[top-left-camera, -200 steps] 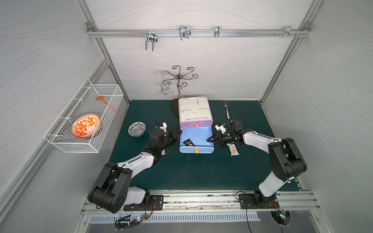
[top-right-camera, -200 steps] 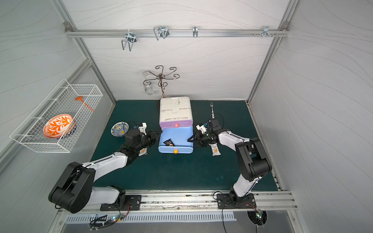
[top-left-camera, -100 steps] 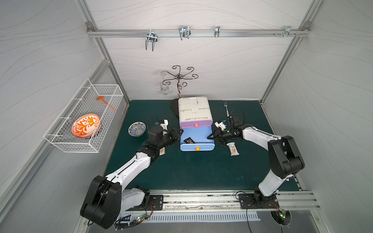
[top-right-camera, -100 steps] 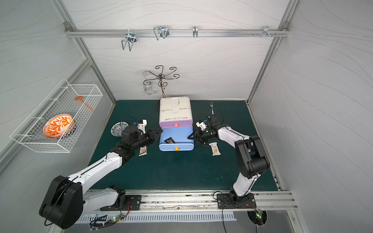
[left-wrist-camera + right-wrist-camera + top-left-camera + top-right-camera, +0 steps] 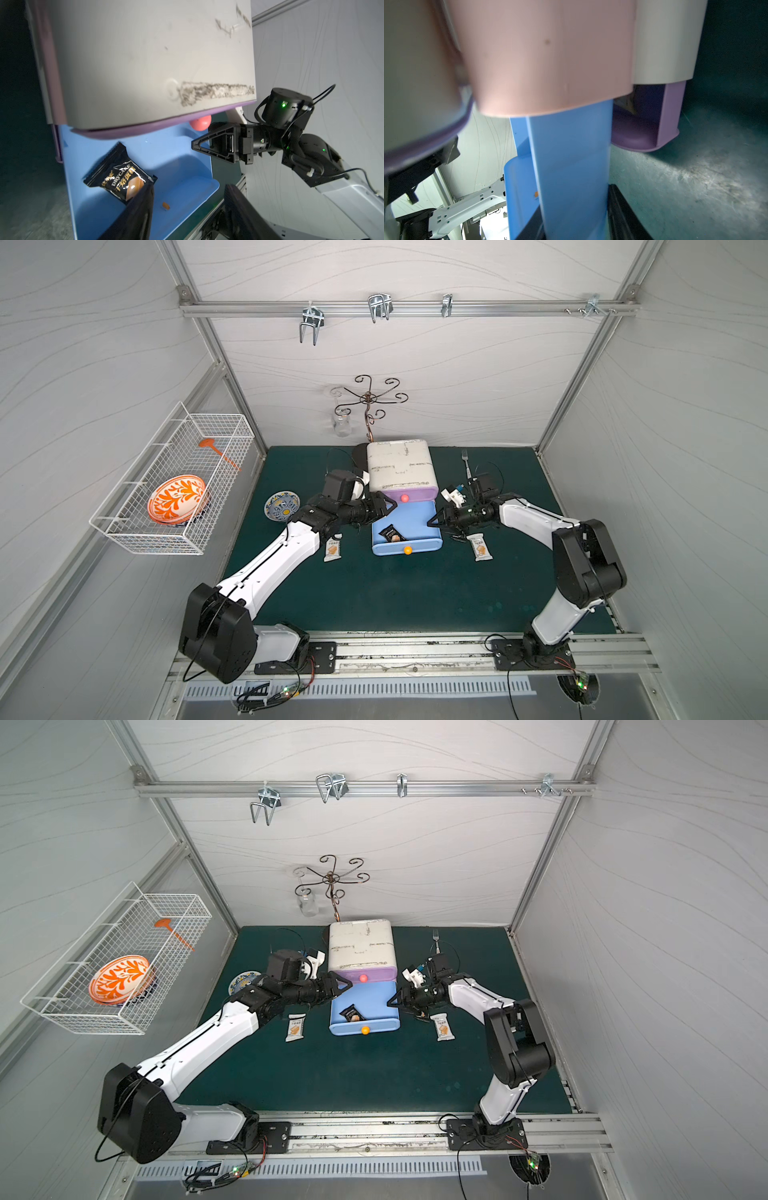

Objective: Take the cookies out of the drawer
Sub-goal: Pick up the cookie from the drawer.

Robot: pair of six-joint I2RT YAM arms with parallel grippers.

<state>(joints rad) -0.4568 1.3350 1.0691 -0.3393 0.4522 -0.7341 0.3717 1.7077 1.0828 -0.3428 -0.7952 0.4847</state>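
Both top views: black cookie packet (image 5: 392, 534) lies inside the open blue drawer (image 5: 417, 522). White cookie packet (image 5: 332, 549) on the green mat (image 5: 415, 593) left of the drawer, second white packet (image 5: 480, 546) right of it.

Left wrist: left gripper (image 5: 189, 189) jaws apart, empty, at the drawer's far left corner.

Right wrist: right gripper (image 5: 574, 207) straddles the drawer's right wall; cannot tell whether it is clamped.

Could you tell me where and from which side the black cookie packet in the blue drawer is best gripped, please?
Grip the black cookie packet across its narrow width, near the middle, coming down from above. It lies roughly flat and diagonal on the floor of the blue drawer, whose walls block a sideways approach. The open left gripper looks nearest.
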